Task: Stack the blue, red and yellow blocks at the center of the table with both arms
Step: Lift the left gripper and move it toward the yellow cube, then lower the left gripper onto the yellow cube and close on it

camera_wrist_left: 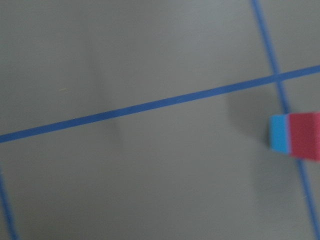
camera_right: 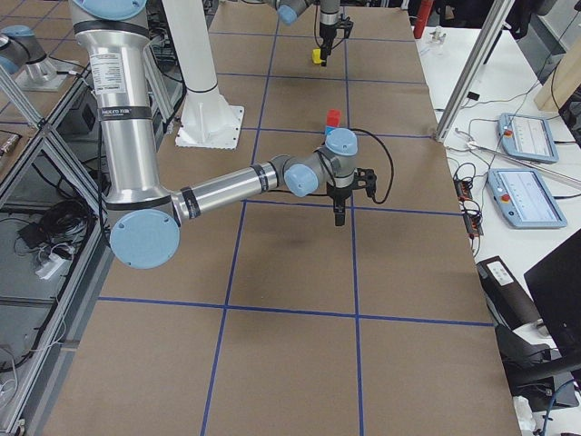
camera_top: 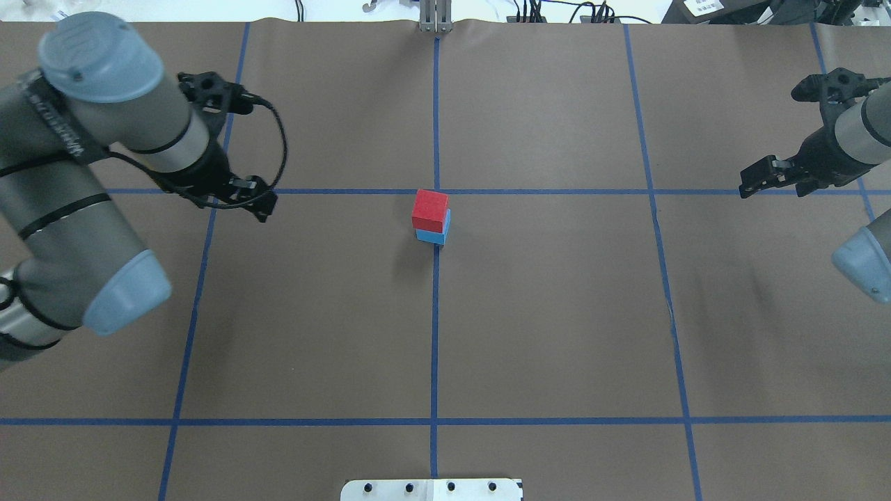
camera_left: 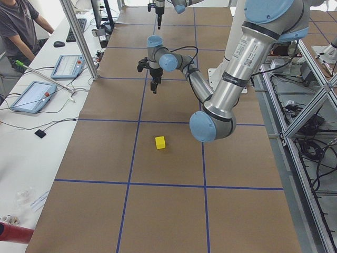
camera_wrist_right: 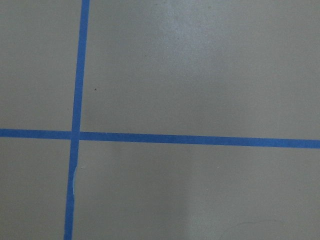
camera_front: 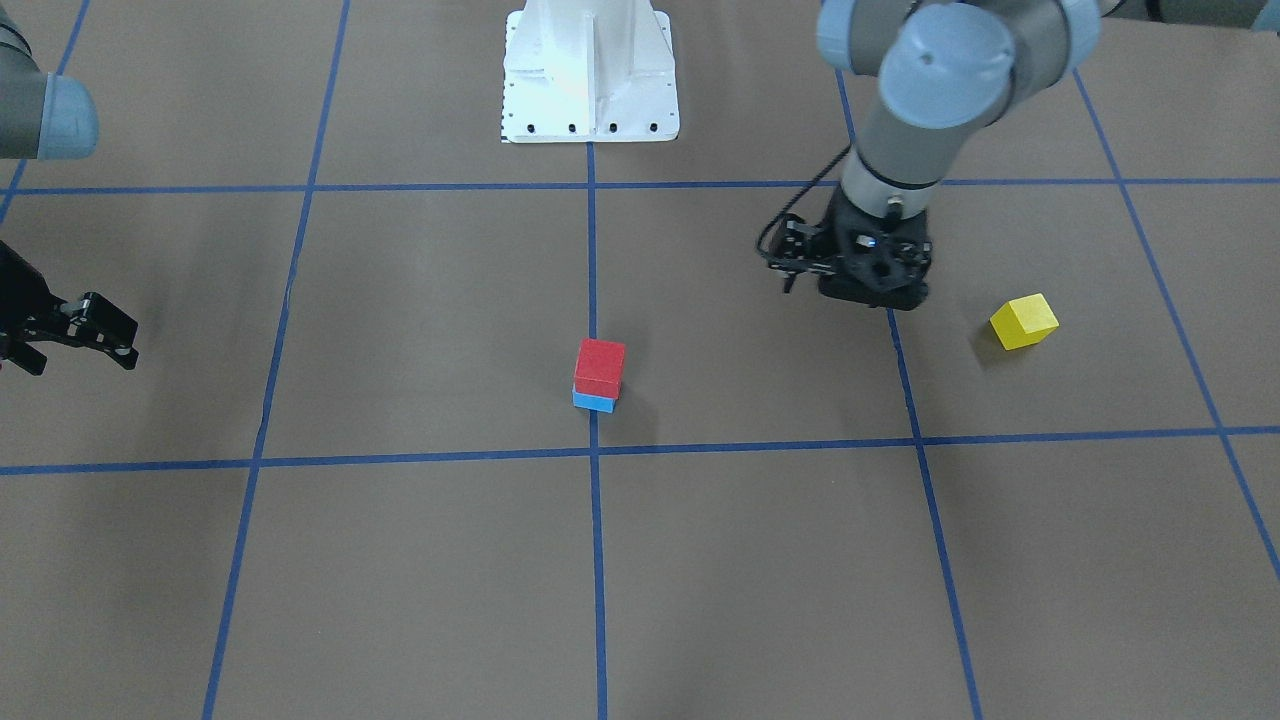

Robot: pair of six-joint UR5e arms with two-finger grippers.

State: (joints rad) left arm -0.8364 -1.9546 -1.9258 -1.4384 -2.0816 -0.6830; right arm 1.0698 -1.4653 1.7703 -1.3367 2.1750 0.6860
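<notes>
The left gripper [camera_top: 261,207] hangs near the loose yellow block [camera_front: 1024,321] on the left half of the worktop [camera_top: 557,313], probably to fetch it, the red block [camera_top: 429,210] sits on the blue block [camera_top: 433,236] at centre awaiting that last piece, and the right gripper [camera_top: 746,186] stands clear at right; both pairs of jaws stand wide open.

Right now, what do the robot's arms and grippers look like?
Both arms, left arm and right arm: silver-grey tubes, pale blue round joint caps, black bands. The left gripper and right gripper: black, two-fingered. A black cable loops beside the left wrist.
</notes>
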